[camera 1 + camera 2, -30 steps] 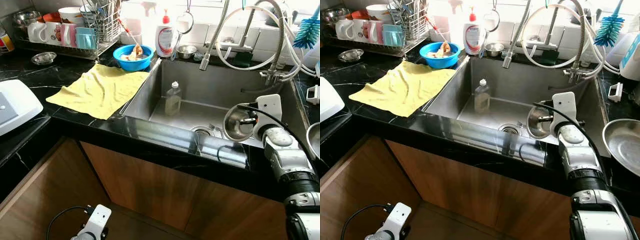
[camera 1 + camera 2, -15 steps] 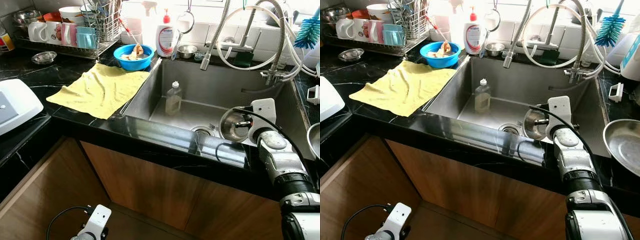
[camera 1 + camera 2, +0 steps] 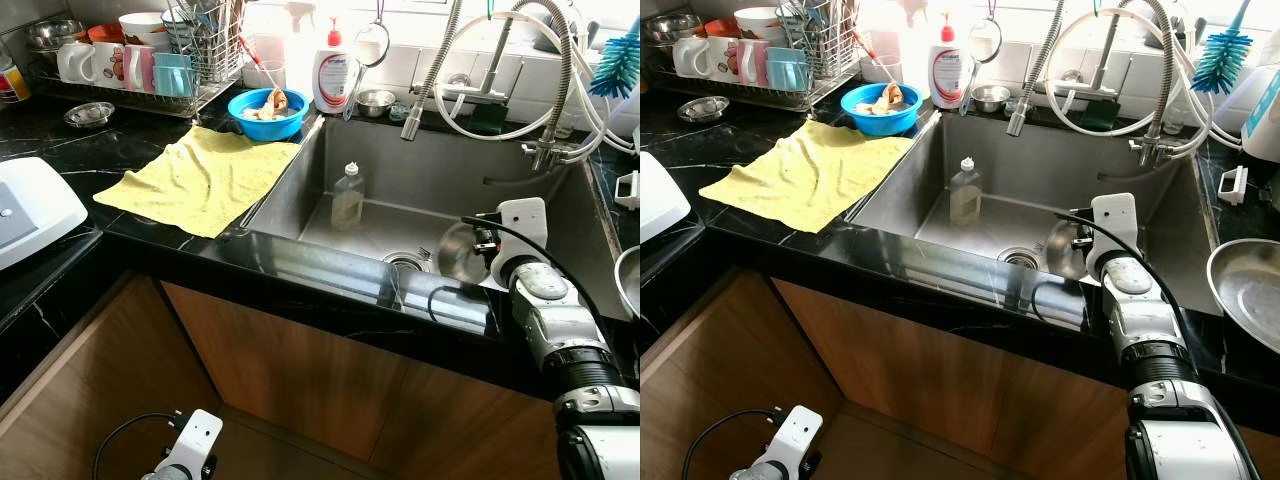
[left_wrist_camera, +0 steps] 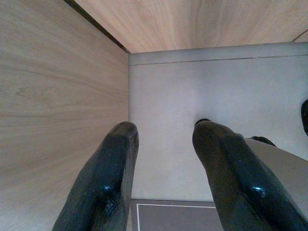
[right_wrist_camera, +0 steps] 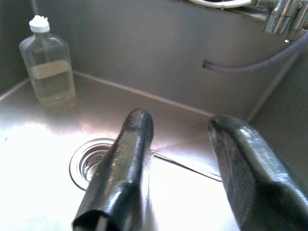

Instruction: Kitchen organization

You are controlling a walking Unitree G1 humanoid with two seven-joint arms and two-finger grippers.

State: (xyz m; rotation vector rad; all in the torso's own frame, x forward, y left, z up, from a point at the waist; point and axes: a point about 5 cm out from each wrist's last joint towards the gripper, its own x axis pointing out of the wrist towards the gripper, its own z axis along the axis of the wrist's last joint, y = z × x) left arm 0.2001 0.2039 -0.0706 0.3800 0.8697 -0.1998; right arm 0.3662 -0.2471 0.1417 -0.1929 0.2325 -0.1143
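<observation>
Black marble counter (image 3: 60, 150) carries a yellow cloth (image 3: 200, 178) — beside it a steel sink (image 3: 560, 215) holding a clear bottle (image 3: 346, 197). Left gripper (image 4: 163, 166) hangs with fingers parted; right gripper (image 5: 180, 166), fingers spread and empty, reaches into the sink by a small steel bowl (image 3: 460, 252).

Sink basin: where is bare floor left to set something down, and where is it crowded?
Bare steel lies between the clear bottle and the drain, and along the back wall under the hoses. The right side is crowded by the right gripper and steel bowl.
</observation>
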